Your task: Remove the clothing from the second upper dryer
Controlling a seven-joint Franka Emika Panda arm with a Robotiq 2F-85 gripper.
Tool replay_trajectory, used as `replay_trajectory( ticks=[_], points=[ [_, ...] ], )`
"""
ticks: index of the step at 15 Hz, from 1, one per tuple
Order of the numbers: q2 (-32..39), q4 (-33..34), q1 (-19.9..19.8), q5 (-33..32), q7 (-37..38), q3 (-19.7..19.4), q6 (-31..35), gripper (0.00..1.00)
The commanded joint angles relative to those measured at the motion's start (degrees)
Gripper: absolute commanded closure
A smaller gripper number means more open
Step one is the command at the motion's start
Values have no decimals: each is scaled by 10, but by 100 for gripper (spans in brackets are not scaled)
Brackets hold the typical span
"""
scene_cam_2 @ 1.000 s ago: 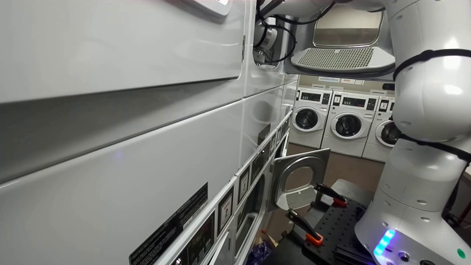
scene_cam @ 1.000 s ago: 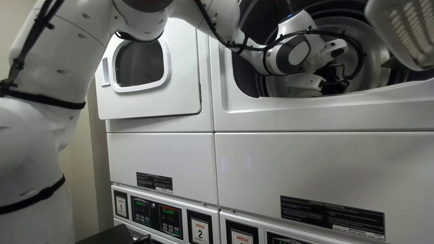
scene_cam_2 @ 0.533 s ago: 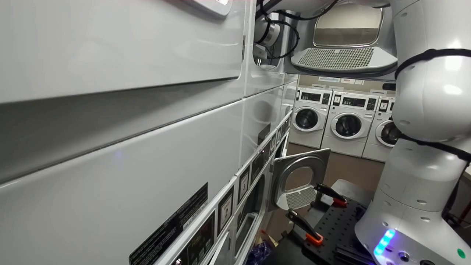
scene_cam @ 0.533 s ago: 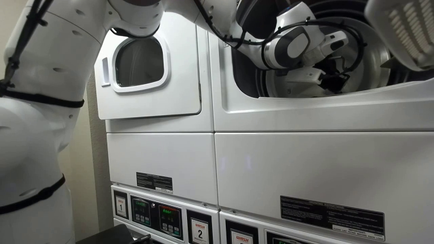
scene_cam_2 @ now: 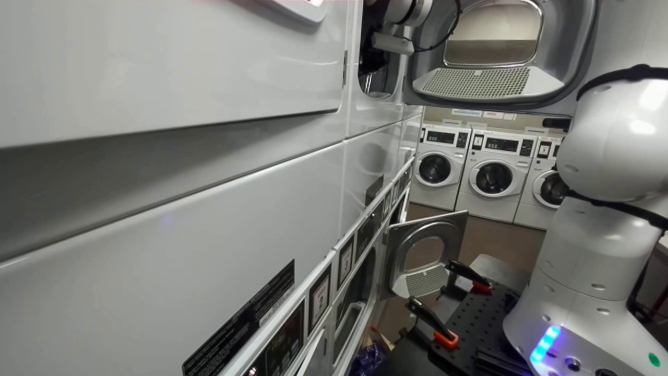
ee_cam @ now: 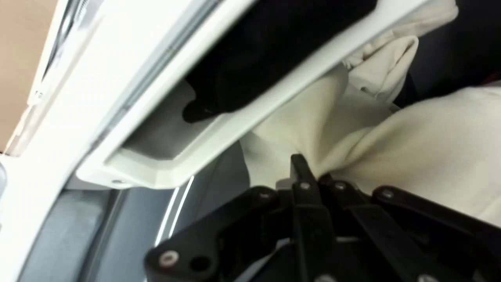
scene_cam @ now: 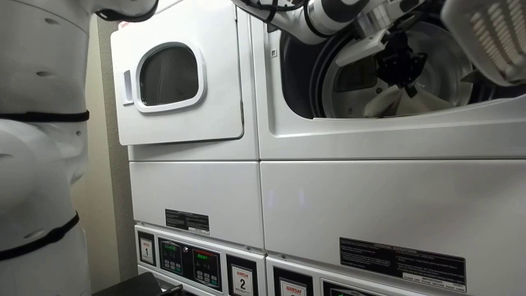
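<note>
The second upper dryer (scene_cam: 370, 135) stands open in an exterior view, its metal drum (scene_cam: 448, 45) showing through the opening. My gripper (scene_cam: 409, 88) is inside this opening, pointing down, with cream clothing (scene_cam: 384, 102) hanging and spreading below its fingertips. In the wrist view my gripper (ee_cam: 316, 172) is shut on the cream clothing (ee_cam: 430, 145), which gathers into folds at the fingertips and spreads to the right. The clothing's lower part is hidden by the opening's lower rim in the exterior view. In an exterior view the gripper (scene_cam_2: 371, 61) is a dark shape in the opening.
The dryer's open door carries a pale lint grille (scene_cam_2: 485, 83), also near the opening's right side in an exterior view (scene_cam: 497, 37). The first upper dryer door (scene_cam: 176, 119) is beside the arm. A lower door (scene_cam_2: 428, 250) stands open near the clamps (scene_cam_2: 446, 339).
The arm has risen and drawn back toward the base. The gripper, earlier low and partly hidden, now shows higher in the opening with the cream clothing hanging from it.
</note>
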Motion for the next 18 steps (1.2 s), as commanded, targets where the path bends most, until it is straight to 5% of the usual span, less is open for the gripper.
replay_trajectory(
  ticks=[1, 11, 14, 18],
  points=[
    [-89, -38, 0, -19, -26, -8, -117, 99],
    [-183, -6, 7, -36, -203, -26, -483, 99],
    [-191, -35, 5, -91, -245, -29, -532, 99],
    [-209, -139, -1, -199, -275, -35, -513, 99]
  ],
)
